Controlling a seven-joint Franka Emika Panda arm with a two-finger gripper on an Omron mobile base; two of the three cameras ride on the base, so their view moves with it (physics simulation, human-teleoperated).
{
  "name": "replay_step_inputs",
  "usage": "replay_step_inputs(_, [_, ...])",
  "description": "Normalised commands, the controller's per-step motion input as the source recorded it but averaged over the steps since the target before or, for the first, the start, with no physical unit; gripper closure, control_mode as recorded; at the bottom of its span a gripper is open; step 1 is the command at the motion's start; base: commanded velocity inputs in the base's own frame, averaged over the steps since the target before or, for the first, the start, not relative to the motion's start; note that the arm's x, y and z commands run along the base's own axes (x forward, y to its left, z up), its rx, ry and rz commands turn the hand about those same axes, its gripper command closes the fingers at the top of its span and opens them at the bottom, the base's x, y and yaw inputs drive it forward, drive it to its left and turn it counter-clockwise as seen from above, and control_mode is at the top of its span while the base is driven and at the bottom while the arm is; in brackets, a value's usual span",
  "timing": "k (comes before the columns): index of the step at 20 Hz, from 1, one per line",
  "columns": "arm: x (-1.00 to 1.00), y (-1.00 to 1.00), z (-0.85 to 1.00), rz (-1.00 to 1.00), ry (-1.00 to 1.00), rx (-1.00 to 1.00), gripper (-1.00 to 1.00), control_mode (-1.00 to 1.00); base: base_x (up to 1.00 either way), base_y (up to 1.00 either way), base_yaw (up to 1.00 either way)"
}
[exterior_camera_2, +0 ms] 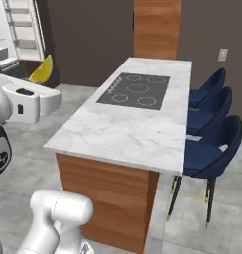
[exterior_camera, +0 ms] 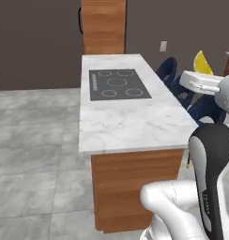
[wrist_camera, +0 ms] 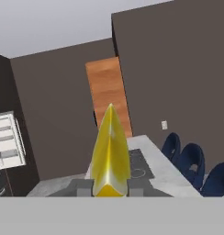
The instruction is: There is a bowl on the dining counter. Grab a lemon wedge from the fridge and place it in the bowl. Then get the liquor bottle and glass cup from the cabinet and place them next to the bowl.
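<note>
My gripper [wrist_camera: 110,187] is shut on the lemon wedge [wrist_camera: 110,151], a yellow piece that stands up between the finger tips in the hand view. In the left base view the lemon wedge [exterior_camera: 202,63] pokes up above the white hand at the right edge. From the right base view the lemon wedge [exterior_camera_2: 41,71] sits at the far left, in front of the fridge's white shelved interior [exterior_camera_2: 23,30]. The fridge [wrist_camera: 8,140] lies to the left in the hand view. The bowl, dining counter, liquor bottle and glass cup are out of view.
A marble-topped island [exterior_camera: 130,124] with a black cooktop [exterior_camera: 117,84] stands straight ahead on a brown wooden base. Three dark blue chairs [exterior_camera_2: 212,144] line its right side. A tall wooden panel [exterior_camera: 103,26] rises behind it. Grey tiled floor [exterior_camera: 36,154] lies to the left.
</note>
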Motion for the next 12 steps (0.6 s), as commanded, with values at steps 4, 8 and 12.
replay_step_inputs(4, [0.0,0.0,0.0,0.0,0.0,0.0,1.0,1.0,-0.22,-1.0,0.0])
replay_step_inputs(8, [0.0,0.0,0.0,0.0,0.0,0.0,1.0,1.0,-0.13,-1.0,0.0])
replay_step_inputs(12, [0.0,0.0,0.0,0.0,0.0,0.0,1.0,1.0,-0.11,-1.0,0.0])
